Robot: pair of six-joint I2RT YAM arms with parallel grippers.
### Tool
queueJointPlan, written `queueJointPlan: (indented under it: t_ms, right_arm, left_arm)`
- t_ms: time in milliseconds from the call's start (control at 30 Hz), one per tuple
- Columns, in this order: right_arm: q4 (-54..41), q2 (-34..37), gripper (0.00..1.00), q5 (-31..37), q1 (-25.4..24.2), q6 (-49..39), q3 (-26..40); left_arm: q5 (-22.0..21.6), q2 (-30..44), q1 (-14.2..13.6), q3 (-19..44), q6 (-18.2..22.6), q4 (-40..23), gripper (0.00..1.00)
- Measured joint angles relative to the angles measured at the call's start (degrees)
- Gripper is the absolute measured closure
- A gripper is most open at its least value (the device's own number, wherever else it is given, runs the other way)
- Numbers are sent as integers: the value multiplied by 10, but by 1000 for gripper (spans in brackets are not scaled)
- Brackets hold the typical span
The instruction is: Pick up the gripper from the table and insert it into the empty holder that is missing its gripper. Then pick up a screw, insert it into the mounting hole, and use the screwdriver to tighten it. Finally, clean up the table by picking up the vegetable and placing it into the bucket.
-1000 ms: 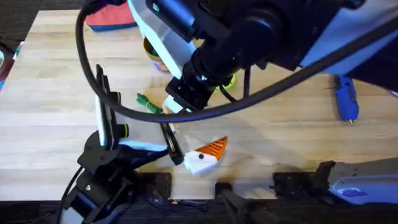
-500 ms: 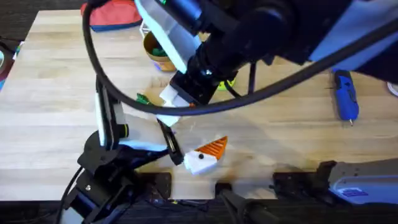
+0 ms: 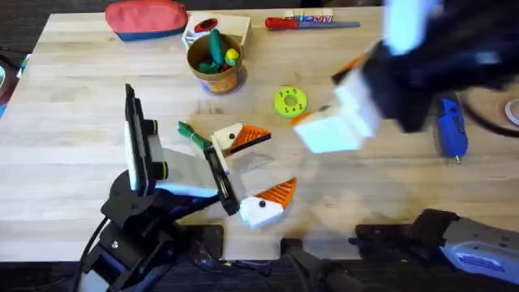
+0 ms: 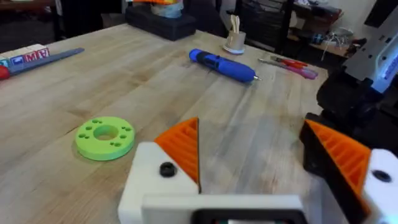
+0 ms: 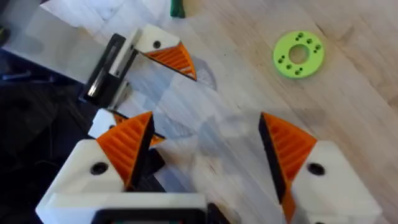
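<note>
The orange gripper point(image 3: 250, 136) sits seated in the white holder point(image 3: 227, 136), the far finger block of my left gripper point(image 3: 280, 160), which stands open and empty. A dark spot point(image 4: 166, 169) marks the holder's mounting hole; I cannot tell whether a screw is in it. My right gripper point(image 5: 205, 130) hangs open and empty above the table, to the right of the holder point(image 5: 152, 42). The blue screwdriver point(image 3: 452, 130) lies at the right. The green vegetable point(image 3: 193, 135) lies just left of the holder. The bucket point(image 3: 215, 73) stands at the back.
A green ring disc point(image 3: 290, 102) lies between the bucket and my right arm. A red-handled file point(image 3: 304, 23), a white box point(image 3: 235, 24) and a red pouch point(image 3: 146, 18) line the far edge. Bare wood stretches across the table's right middle.
My right arm has pulled up and away from the holder and swung to the right. The orange gripper stays behind in the holder. The left arm has not moved.
</note>
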Motion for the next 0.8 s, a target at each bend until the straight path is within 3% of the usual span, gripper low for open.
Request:
queueJointPlan:
  t_ms: [167, 267, 333, 600, 800]
  right_arm:
    - [-58, -86, 9, 0, -48, 0, 0]
    - [-72, -135, 9, 0, -69, 5, -3]
    - [-72, -167, 7, 0, -77, 12, -14]
    - [-80, -272, 7, 0, -80, 65, -113]
    - [-77, -293, 9, 24, -80, 117, -178]
  left_arm:
    - [0, 0, 0, 0, 0, 0, 49]
    - [0, 0, 0, 0, 1, 0, 243]
    - [0, 0, 0, 0, 2, 0, 425]
    - [0, 0, 0, 0, 4, 0, 956]
    - [1, 0, 0, 0, 4, 0, 994]
